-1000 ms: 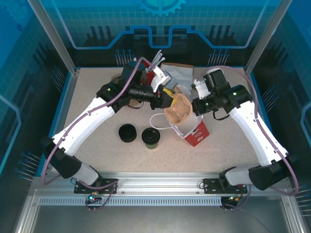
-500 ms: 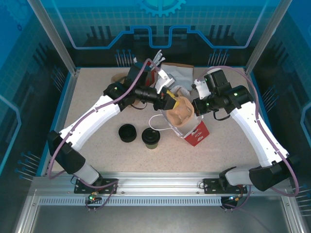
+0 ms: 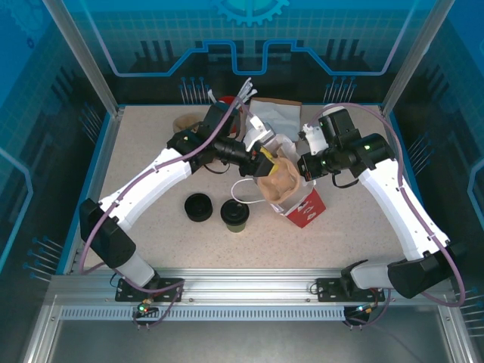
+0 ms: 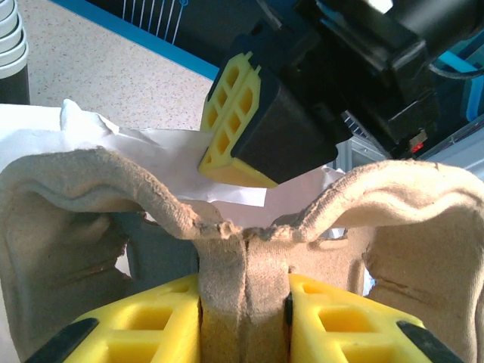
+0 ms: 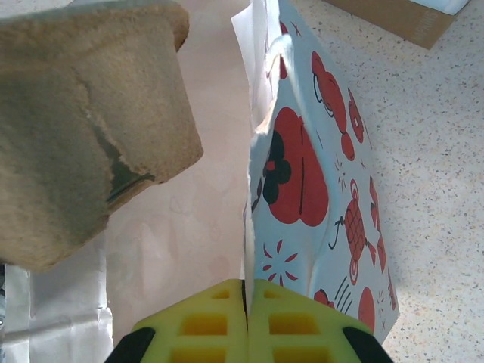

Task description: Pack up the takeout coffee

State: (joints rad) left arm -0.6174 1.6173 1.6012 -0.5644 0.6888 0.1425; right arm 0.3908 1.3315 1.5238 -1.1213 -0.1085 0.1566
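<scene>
Paper bag (image 3: pixel 306 209) on table (image 3: pixel 340 242), its mouth edge pinched flat in right tool (image 5: pixel 246 291). Left tool (image 4: pixel 243 306) clamped on centre rib of pulp carrier (image 4: pixel 83 219), at the bag's mouth. Takeout coffee (image 3: pixel 234 215) upright on table near bag, untouched; likely light, thin-walled, crushable, so grip mid-wall, gently.

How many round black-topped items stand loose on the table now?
2: a dark olive-green disposable cup left of the red-and-white paper bag, and a low all-black round piece left of that cup. The arms may hide more at the back.
</scene>
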